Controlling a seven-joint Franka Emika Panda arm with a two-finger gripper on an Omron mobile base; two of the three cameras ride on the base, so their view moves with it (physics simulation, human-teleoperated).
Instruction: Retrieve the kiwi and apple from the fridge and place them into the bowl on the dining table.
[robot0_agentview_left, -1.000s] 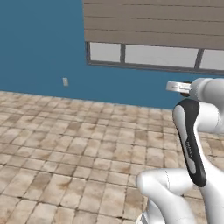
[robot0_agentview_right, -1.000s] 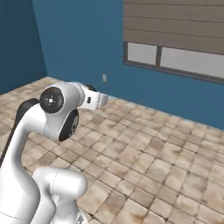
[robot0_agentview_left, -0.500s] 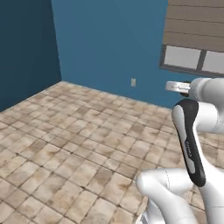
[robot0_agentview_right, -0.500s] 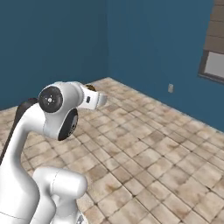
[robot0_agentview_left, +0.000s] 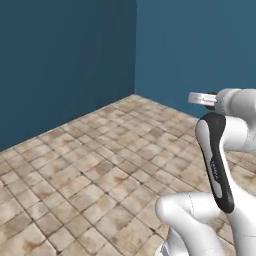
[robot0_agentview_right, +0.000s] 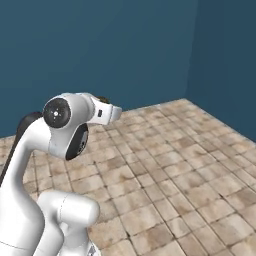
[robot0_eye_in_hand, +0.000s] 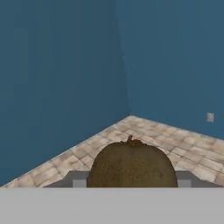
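My gripper (robot0_eye_in_hand: 131, 183) is clenched on the kiwi (robot0_eye_in_hand: 132, 165), which sits brown and rough between my fingers, held up in the air facing a corner of blue walls (robot0_eye_in_hand: 57, 78) above the tiled floor (robot0_agentview_left: 90, 185).

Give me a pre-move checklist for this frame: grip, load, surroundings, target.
1. Kiwi sits between the gripper fingers in the hand view: ok.
2. Jaws closed on the fruit rather than standing free: ok, grey pads flank it on both sides.
3. Floor ahead of the base free of obstacles: ok in both base views.
4. Blue walls meet in a corner straight ahead: not ok for driving forward.
5. Bowl and dining table located: cannot tell.
6. Apple located: cannot tell.
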